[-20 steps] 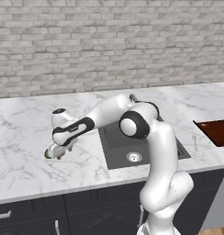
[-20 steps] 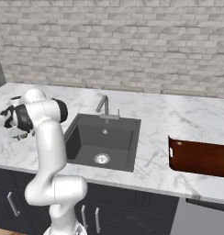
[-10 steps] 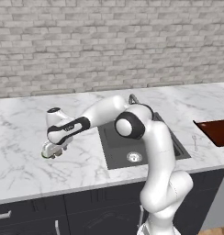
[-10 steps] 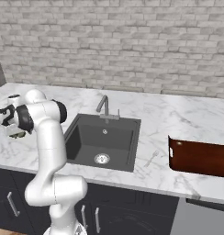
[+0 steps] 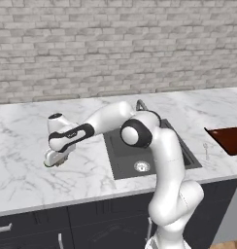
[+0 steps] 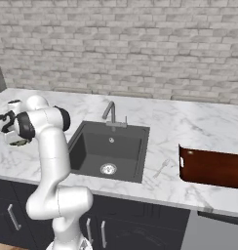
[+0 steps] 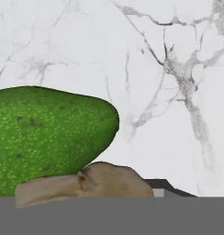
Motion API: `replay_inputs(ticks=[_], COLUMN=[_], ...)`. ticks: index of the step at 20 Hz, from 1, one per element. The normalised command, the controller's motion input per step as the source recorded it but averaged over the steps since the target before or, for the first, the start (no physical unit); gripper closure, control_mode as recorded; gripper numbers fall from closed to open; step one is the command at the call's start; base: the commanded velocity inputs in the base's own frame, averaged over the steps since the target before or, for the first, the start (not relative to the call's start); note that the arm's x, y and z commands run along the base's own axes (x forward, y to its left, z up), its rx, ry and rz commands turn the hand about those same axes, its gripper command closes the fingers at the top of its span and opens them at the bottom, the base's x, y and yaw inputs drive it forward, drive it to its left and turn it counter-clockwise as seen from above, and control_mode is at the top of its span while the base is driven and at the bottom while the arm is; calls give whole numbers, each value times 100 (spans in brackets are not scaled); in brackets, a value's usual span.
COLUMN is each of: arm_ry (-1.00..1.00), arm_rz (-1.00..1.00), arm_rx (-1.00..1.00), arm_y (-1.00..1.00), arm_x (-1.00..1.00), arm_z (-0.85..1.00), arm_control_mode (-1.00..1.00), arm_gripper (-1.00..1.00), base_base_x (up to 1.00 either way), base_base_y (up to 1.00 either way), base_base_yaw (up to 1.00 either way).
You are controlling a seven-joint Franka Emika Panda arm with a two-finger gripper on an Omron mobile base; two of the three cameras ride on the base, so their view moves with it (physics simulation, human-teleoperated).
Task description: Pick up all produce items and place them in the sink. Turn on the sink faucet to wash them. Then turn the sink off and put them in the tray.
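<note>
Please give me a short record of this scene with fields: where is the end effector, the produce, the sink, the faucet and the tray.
end effector: low over the marble counter, left of the sink
green fruit: on the counter, close under the hand camera
tan piece: in front of the green fruit, overlapping it in the hand view
sink: no produce inside
faucet: behind the basin, no water visible
tray: on the counter right of the sink

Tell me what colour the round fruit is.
The round fruit is bright green with pale speckles, clearest in the hand view.
</note>
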Motion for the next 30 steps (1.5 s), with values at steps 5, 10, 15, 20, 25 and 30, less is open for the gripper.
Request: replay_inputs(ticks=[5, 10, 15, 20, 25, 30], arm_ry=[0, 0, 0, -1, -1, -3], arm_rz=[0, 0, 0, 0, 0, -3], arm_rx=[0, 0, 0, 0, 0, 0], arm_y=[-1, -26, -57, -66, -71, -68], arm_x=[-2, -1, 0, 0, 0, -3], arm_z=[2, 19, 24, 18, 10, 7], arm_control_mode=[-100, -100, -100, -100, -100, -100], arm_gripper=[100, 100, 100, 100, 100, 100], base_base_x=[0, 0, 0, 0, 0, 0], base_base_y=[0, 0, 0, 0, 0, 0], base_base_yaw=[0, 0, 0, 0, 0, 0])
